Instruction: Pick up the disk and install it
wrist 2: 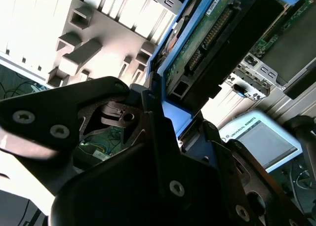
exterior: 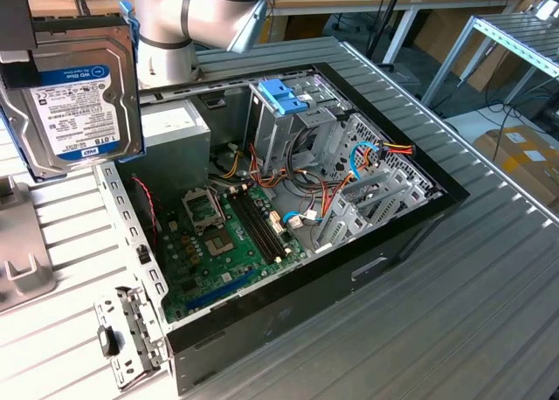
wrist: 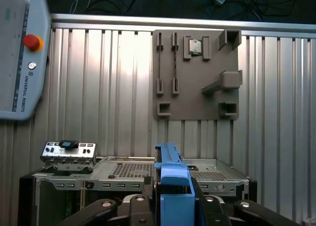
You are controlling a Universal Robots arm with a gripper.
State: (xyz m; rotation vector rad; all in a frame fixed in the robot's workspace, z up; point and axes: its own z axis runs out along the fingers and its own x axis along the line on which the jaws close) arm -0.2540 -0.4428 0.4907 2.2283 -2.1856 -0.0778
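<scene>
Gripper [wrist: 172, 184] clamped shut on disk [exterior: 79, 94] rail. Disk aloft, long axis upright, at exterior view's left of case [exterior: 349, 282]; cage [exterior: 271, 134] well apart, rightward.

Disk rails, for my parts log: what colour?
Disk rails are light blue; best in first wrist view.

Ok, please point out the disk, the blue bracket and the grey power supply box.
disk [exterior: 77, 103]: exterior view, on its white label.
blue bracket [exterior: 282, 94]: exterior view, on its middle.
power supply box [exterior: 175, 129]: exterior view, on its top face.
</scene>
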